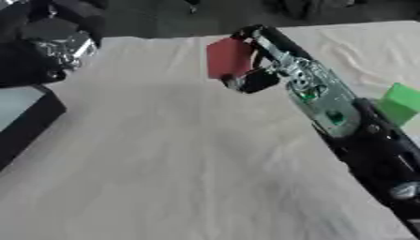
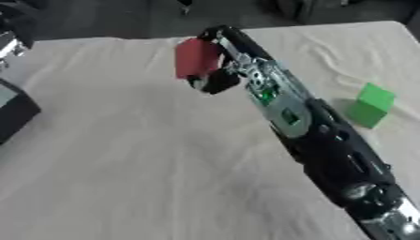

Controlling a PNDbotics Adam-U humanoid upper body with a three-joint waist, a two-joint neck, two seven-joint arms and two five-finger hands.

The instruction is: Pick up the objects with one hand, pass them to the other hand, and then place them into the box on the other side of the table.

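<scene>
A red block (image 1: 227, 57) is held above the cloth-covered table (image 1: 164, 154), near its far middle. My right hand (image 1: 256, 70) is shut on it, fingers over the top and thumb curled under its lower edge. The right arm runs in from the lower right corner. A green block (image 2: 371, 104) lies on the cloth at the right, beside the arm and apart from it. My left hand shows in the upper left (image 1: 57, 44) as a silver and black shape; I cannot make out its fingers.
A black-walled box (image 1: 33, 119) with a pale inside sits at the table's left edge. Dark shapes stand beyond the table's far edge. The cloth is wrinkled at the far right.
</scene>
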